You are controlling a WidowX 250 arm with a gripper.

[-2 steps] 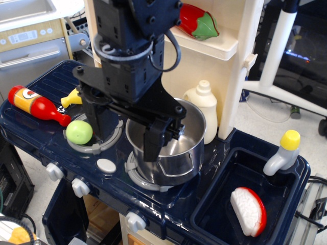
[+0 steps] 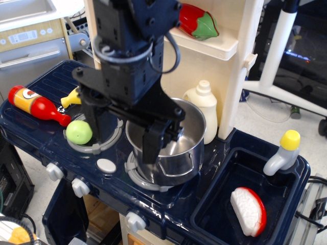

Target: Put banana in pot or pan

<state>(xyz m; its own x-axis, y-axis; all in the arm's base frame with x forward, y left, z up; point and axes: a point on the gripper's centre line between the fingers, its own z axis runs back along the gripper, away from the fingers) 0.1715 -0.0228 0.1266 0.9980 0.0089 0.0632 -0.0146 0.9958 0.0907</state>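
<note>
The shiny steel pot (image 2: 181,153) stands on the front right burner of the toy stove and looks empty. A smooth yellow tapered end, seemingly the banana (image 2: 70,98), lies at the back left of the stove, mostly hidden behind my arm. My black gripper (image 2: 124,151) hangs open over the stove. One finger (image 2: 94,127) is down by the left burner, the other finger (image 2: 152,148) is in front of the pot's near rim. Nothing is held between them.
A green apple (image 2: 79,131) sits on the left burner. A red ketchup bottle (image 2: 36,104) lies at the far left. A white jug bottle (image 2: 205,104) stands behind the pot. The sink (image 2: 225,214) holds a red-and-white slice (image 2: 249,210), with a yellow-capped faucet (image 2: 285,150) behind it.
The gripper has shifted very slightly to the left. Nothing else has moved.
</note>
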